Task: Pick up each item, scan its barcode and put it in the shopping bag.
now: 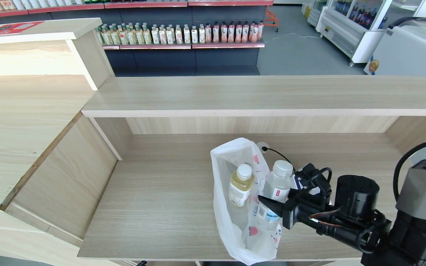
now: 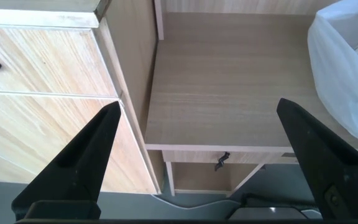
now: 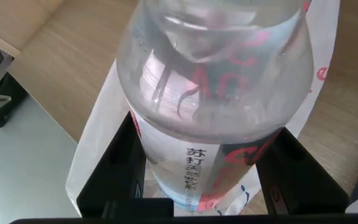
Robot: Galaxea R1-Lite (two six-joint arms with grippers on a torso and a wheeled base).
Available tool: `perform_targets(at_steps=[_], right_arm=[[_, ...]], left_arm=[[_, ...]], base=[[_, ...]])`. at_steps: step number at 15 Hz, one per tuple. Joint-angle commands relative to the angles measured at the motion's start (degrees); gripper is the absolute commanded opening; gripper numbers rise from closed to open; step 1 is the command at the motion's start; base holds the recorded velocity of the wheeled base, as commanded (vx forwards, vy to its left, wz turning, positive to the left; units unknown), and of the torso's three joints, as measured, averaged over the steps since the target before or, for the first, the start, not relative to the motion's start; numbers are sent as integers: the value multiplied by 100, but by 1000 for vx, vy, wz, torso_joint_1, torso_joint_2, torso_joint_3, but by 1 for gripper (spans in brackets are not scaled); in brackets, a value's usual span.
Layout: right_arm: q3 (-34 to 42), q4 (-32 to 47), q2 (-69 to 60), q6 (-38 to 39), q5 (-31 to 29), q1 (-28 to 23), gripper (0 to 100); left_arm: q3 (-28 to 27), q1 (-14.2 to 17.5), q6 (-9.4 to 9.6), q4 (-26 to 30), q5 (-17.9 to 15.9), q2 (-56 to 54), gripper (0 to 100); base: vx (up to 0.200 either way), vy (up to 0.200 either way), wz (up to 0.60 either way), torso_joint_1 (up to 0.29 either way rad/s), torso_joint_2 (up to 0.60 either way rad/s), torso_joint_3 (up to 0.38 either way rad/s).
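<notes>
My right gripper (image 1: 276, 207) is closed around the water bottle's (image 1: 279, 180) labelled middle, holding it upright between the jaws beside the shopping bag (image 1: 223, 162). It looks full, so I'd guess heavy, slick and slightly squashy; mid-body suits. My left gripper (image 2: 197, 106) hangs wide open and empty.

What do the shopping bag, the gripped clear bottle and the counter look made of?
Shopping bag: thin white plastic film, translucent and crumpled.
Clear bottle: transparent glossy plastic, likely PET; the bag's print and highlights show through.
Counter: pale wood-grain board, matte, probably laminate.
</notes>
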Motion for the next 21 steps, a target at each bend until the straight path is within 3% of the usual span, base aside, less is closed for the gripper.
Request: perform_targets(at_steps=[1, 3, 11, 20, 21], right_arm=[[-409, -89, 838, -39, 27, 106, 0], [-585, -89, 952, -3, 353, 88, 0], [-1420, -89, 1541, 128, 309, 88, 0], [-1341, -89, 1506, 207, 326, 79, 0], [-1271, -89, 1471, 207, 335, 79, 100]], left_arm=[[1, 2, -2, -1, 1, -2, 100], [1, 2, -2, -1, 1, -2, 100], [1, 2, -2, -1, 1, -2, 100], [1, 2, -2, -1, 1, -2, 100], [1, 2, -2, -1, 1, -2, 100]], base=[[0, 0, 0, 0, 0, 0], [0, 0, 0, 0, 0, 0], [0, 0, 0, 0, 0, 0], [0, 0, 0, 0, 0, 0], [0, 0, 0, 0, 0, 0]])
